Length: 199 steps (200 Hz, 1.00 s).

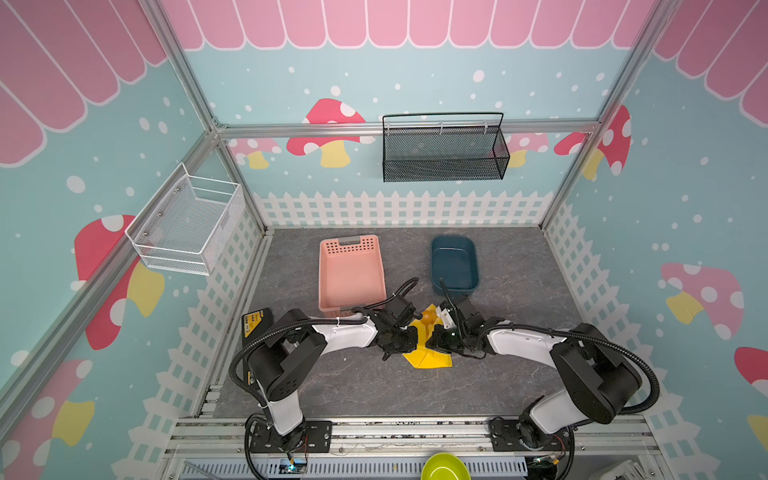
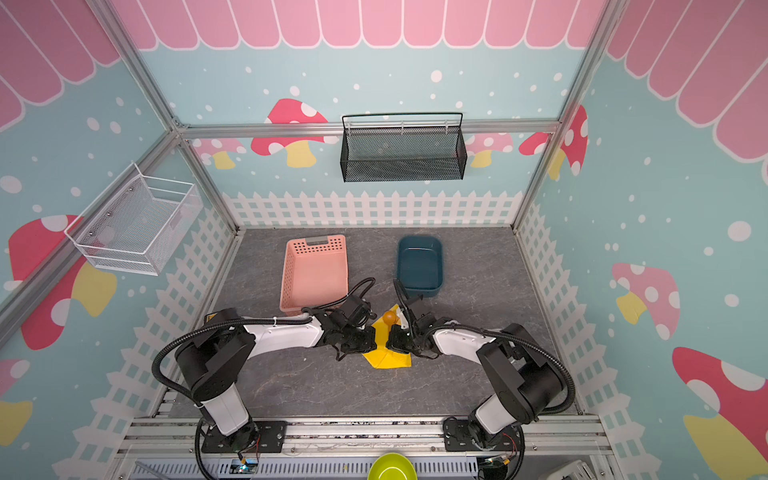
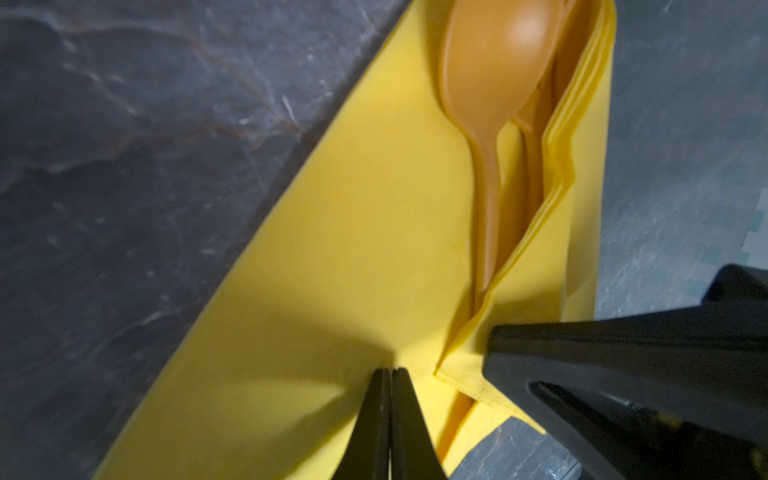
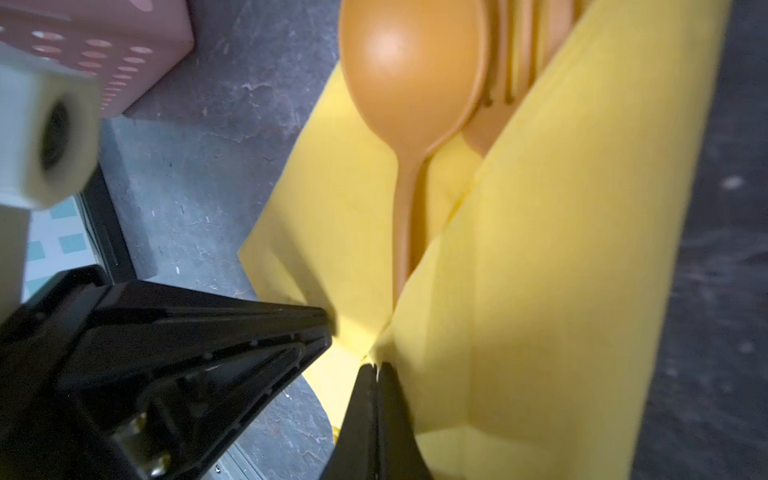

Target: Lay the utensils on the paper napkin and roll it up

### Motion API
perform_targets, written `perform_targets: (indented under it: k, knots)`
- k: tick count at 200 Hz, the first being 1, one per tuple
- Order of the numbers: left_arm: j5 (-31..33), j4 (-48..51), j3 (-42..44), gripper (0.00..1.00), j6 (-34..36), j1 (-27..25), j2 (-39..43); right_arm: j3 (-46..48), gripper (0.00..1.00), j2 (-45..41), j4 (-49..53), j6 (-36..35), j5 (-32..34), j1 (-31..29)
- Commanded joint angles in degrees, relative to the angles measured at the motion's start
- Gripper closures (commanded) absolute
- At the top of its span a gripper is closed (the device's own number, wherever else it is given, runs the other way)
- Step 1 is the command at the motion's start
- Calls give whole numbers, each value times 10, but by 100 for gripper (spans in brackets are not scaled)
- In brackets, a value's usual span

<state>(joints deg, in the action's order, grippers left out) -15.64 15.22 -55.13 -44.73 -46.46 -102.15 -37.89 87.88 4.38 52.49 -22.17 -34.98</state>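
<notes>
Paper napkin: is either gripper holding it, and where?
The right gripper pinches the paper napkin at its folded-over flap's edge. The left gripper sits shut against the opposite side; grip unclear.

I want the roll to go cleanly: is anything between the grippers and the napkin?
Nothing visible: left gripper and right gripper, fingers shut, touch the paper napkin; the spoon lies inside its fold.
</notes>
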Motion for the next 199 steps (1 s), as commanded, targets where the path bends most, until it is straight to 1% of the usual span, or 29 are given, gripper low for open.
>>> perform_targets:
  k: [1,21,53,91,113,148,174,199]
  knots:
    - [2,7,6,92,4,3,-2,-12,99,10,20,-12,16,-6]
    - [2,6,3,92,4,3,4,-14,99,16,14,-11,11,-6]
    - [-9,-9,5,88,1,3,26,-13,99,10,-8,-4,-4,-7]
    - [-32,-25,-4,87,1,2,40,-7,99,-9,-6,-2,1,-8]
    - [-41,-24,-11,87,0,1,33,-1,99,-39,-5,4,4,-8]
    - [-43,-25,-17,87,-1,0,27,1,99,-99,42,0,44,-7]
    - [-43,-25,-18,87,-1,0,26,11,99,-118,96,-4,83,-7]
    - [-43,-24,-18,87,-2,0,23,28,99,-131,120,-4,103,-7]
